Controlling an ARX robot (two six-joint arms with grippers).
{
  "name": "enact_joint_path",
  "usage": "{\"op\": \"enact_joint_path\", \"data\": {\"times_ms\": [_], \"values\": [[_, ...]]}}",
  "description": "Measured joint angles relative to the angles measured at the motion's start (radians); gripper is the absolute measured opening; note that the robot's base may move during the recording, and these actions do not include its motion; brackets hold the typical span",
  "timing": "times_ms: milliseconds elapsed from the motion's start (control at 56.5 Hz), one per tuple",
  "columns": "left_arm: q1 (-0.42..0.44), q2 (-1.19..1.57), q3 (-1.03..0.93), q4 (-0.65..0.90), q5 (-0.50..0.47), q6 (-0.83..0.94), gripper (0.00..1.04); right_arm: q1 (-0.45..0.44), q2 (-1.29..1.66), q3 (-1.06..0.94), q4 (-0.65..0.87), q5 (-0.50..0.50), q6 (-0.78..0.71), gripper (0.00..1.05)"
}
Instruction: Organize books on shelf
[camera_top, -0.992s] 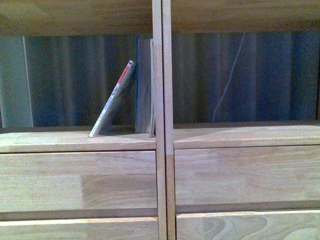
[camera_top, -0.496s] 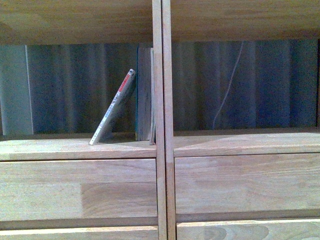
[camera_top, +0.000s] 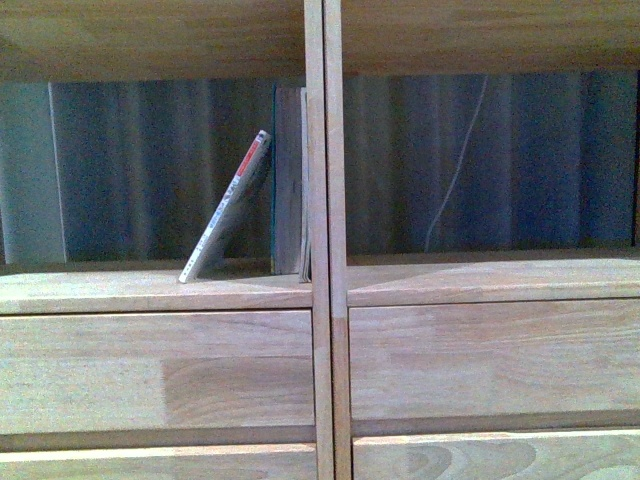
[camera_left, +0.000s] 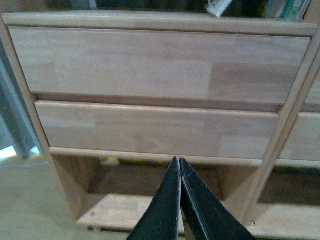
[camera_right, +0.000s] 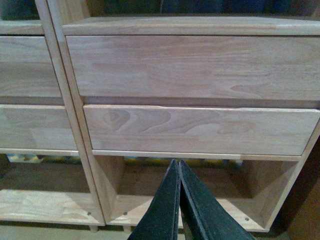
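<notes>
In the front view a thin white book with a red-and-white spine (camera_top: 228, 205) leans to the right in the left compartment of the light-wood shelf (camera_top: 325, 200). It rests against a brownish book with a teal edge (camera_top: 288, 180) that stands upright by the centre divider. Neither arm shows in the front view. My left gripper (camera_left: 179, 161) is shut and empty, low in front of the left drawer fronts (camera_left: 155, 127); the white book's corner (camera_left: 219, 7) peeks at the top. My right gripper (camera_right: 179, 162) is shut and empty before the right drawer fronts (camera_right: 200, 130).
The right compartment (camera_top: 480, 160) holds no books; a thin white cord (camera_top: 455, 170) hangs behind it against a dark curtain. Open bottom bays (camera_right: 190, 185) lie under the drawers, with yellowish items (camera_left: 109, 161) at the back. Floor (camera_left: 30, 200) shows to the shelf's left.
The front view has shifted slightly up and down across the frames. The books stand as before.
</notes>
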Motion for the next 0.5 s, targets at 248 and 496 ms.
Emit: {"op": "enact_joint_path", "data": {"times_ms": [248,496], "values": [[0.0,-0.086,0.0,-0.081,0.001,0.0,0.03,0.0,-0.038,-0.032,0.005,0.001,0.0,0.03],[0.0,-0.161,0.0,-0.154,0.001,0.0,0.03,0.0,-0.04,-0.032,0.005,0.001,0.0,0.03]]}}
